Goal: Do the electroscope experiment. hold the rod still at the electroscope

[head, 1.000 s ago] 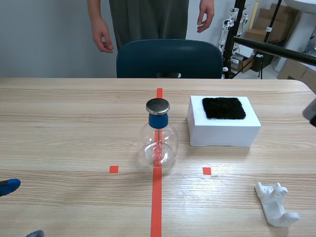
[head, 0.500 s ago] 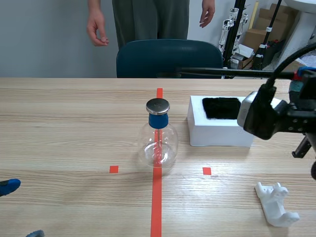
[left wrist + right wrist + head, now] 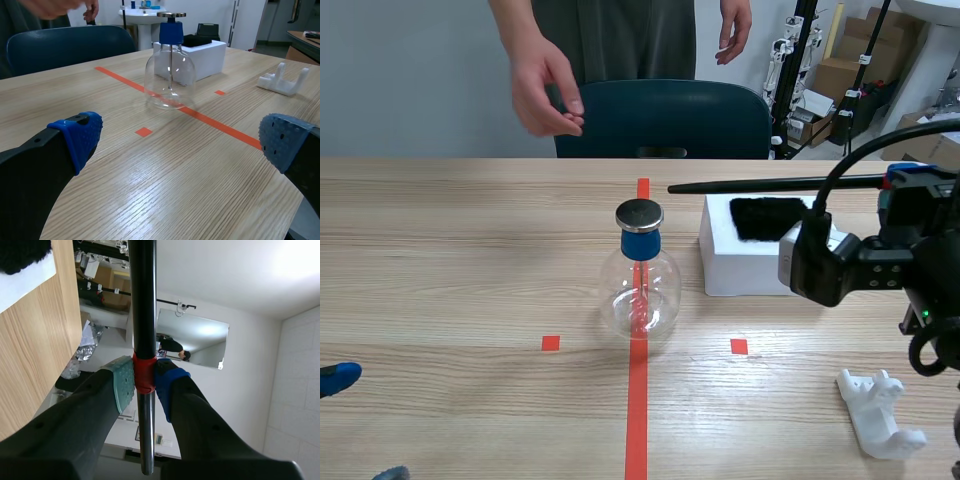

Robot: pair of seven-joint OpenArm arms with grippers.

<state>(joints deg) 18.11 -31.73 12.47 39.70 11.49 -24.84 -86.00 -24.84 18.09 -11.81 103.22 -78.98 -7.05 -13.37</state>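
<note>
The electroscope (image 3: 640, 285) is a clear glass flask with a blue collar and a flat metal disc (image 3: 639, 214), standing on the orange-red centre line. My right gripper (image 3: 145, 381) is shut on a long black rod (image 3: 143, 310) at its red band. In the scene view the rod (image 3: 775, 184) lies level, its tip just right of the disc and slightly above it, apart from it. My left gripper (image 3: 180, 139) stands open low at the near left, with the electroscope (image 3: 170, 75) well ahead of it.
A white foam block (image 3: 770, 265) with a black fur patch (image 3: 772, 218) sits right of the flask, under the rod. A white plastic stand (image 3: 880, 415) lies at the near right. A person's hand (image 3: 548, 95) hangs over the table's far edge, by a blue chair (image 3: 665, 118).
My right arm has come in from the right with the rod, which dropped lower and reached left toward the disc. The person's hand has come forward and down.
</note>
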